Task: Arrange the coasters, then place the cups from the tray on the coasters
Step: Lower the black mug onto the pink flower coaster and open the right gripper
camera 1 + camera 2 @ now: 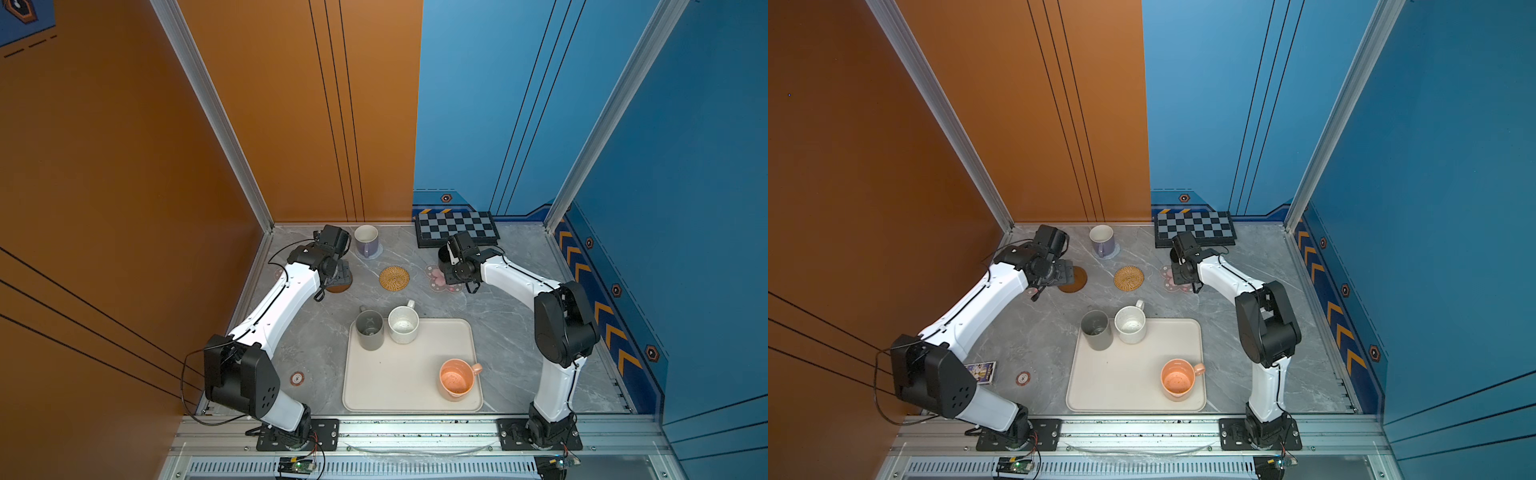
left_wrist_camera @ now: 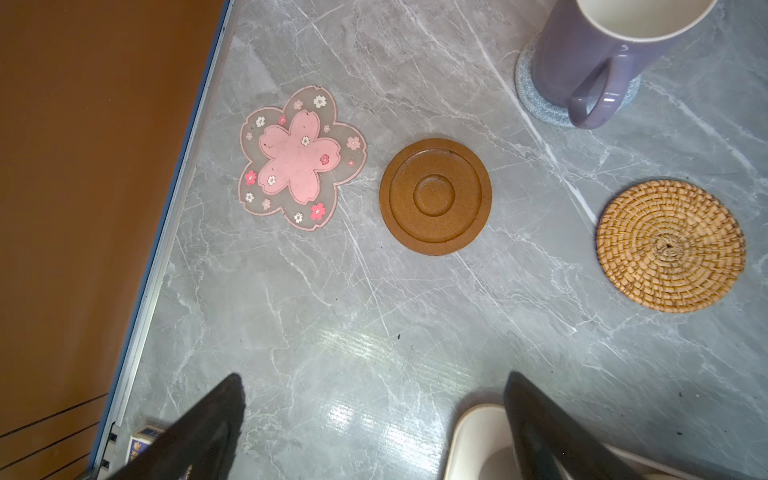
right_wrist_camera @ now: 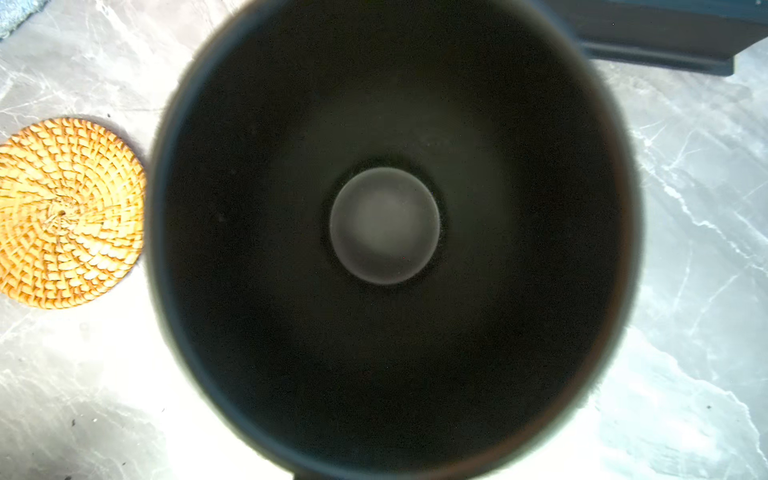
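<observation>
Gripping black mug [image 3: 384, 226], apparently, right claw [image 1: 453, 266] sits over flower coaster [image 1: 435, 279]

A large cream-white rounded tray [image 1: 1129, 374] holds a grey mug [image 1: 1096, 332] and a speckled white mug [image 1: 1130, 326] at its far left corner and a peach-orange mug [image 1: 1178, 379] near its right edge. Beyond, a lavender mug [image 1: 1101, 241] stands on a grey-blue knitted coaster [image 1: 1116, 251]. A tan woven rattan coaster [image 1: 1128, 278] lies between it and the tray.
</observation>
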Available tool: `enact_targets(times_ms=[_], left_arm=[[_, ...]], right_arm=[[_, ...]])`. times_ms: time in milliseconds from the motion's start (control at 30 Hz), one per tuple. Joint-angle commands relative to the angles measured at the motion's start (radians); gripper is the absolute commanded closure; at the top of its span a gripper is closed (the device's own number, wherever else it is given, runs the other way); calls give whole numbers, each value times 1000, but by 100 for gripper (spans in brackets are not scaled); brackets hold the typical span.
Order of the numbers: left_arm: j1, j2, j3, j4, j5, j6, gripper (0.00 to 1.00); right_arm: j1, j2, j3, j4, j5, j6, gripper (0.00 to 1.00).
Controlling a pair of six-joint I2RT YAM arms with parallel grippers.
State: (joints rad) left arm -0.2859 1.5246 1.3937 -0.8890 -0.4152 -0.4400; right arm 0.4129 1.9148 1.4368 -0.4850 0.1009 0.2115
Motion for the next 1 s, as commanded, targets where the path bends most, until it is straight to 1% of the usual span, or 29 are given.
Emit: enact_targets(times_ms=[0, 167, 667, 700, 967], left_arm=[[11, 8, 14, -10, 16, 11, 2], [10, 6, 18, -11, 22, 10, 2], [9, 11, 25, -11, 38, 9, 2], [8, 11, 26, -11, 38, 9, 2], [7, 8, 35, -11, 47, 14, 2]], right_arm=[[0, -11, -8, 63, 7, 23, 100], [0, -1, -10, 63, -19, 39, 100], [0, -6, -53, 62, -19, 48, 100], [0, -6, -53, 60, -22, 48, 99], [1, -23, -47, 19, -28, 60, 73]])
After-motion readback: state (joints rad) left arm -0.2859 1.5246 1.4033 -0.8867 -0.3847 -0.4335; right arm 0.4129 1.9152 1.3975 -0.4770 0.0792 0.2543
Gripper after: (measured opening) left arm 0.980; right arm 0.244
